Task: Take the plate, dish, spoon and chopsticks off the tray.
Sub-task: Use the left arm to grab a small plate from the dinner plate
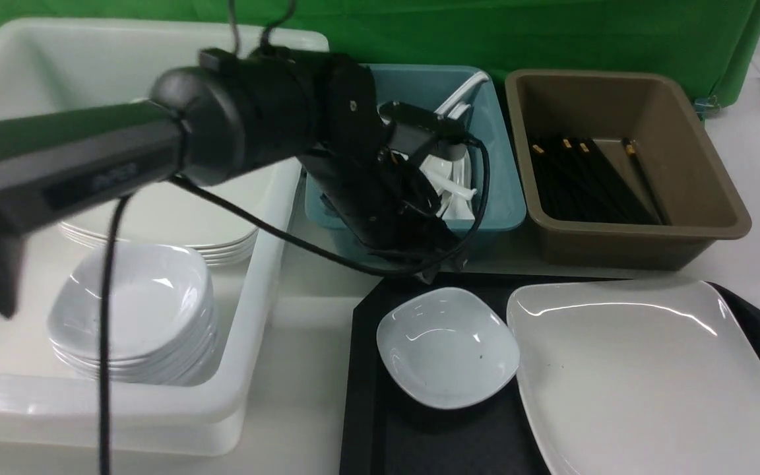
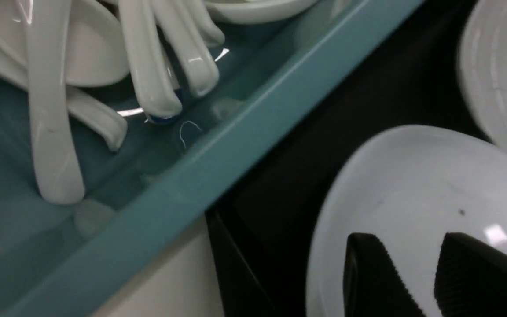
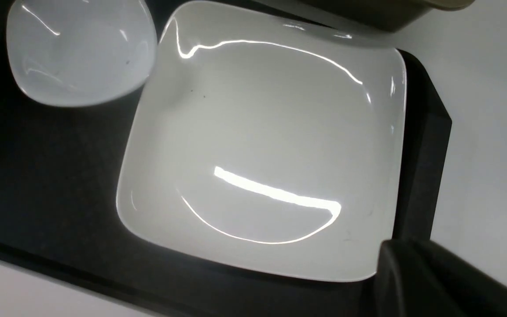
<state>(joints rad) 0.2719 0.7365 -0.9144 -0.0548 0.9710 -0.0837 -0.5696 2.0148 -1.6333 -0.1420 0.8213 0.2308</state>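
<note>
Front view: tray at lower right carries the dish and, just right of it, the plate. Spoons lie in the teal bin, upper centre. Chopsticks lie in the brown bin, upper right. Left gripper hangs at the tray's far edge, just behind the dish. In its wrist view we see its fingers apart over the dish, gripping nothing. Right gripper shows only as a dark sliver by the plate's corner, but it is shut.
</note>
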